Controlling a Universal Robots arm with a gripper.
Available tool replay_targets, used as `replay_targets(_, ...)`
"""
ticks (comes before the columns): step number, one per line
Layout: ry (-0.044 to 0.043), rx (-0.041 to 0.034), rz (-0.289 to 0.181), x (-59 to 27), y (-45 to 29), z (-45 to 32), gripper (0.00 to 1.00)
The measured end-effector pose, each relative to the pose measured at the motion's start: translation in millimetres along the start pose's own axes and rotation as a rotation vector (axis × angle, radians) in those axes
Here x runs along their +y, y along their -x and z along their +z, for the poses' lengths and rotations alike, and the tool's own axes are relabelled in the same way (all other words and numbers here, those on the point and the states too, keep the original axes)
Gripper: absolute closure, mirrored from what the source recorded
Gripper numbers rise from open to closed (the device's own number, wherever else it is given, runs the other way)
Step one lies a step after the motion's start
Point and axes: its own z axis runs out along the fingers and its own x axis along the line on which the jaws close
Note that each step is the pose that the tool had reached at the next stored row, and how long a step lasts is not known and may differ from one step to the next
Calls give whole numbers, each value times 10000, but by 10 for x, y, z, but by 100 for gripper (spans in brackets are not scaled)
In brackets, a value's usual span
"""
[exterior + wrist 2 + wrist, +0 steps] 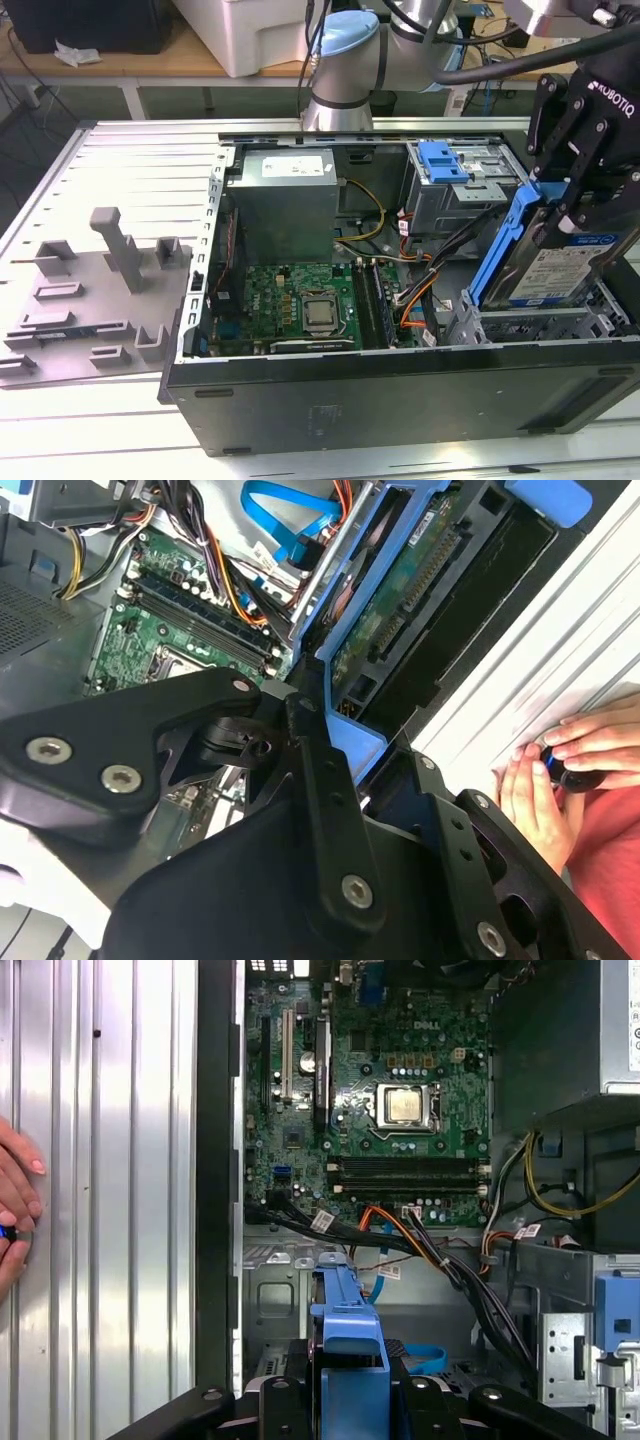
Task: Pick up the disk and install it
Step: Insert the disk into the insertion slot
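Disk gripped and tilted at the drive cage.
I have the fingers closed on the blue-railed top edge of the disk. It leans steeply inside the open computer case at the exterior view's right, with its lower end at the metal drive cage. A person's hand rests on the table.

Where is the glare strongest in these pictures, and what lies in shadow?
First wrist view: the ribbed table gleams in bright streaks; the case is dark beside the power supply. Second wrist view: the table looks washed out near the hand; the gripper holding the disk is a dim mass. Exterior view: mostly even light.
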Motion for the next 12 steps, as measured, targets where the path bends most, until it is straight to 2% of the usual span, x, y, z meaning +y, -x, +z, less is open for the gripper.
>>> replay_targets(12,0,1,0,-1,-6,65,63)
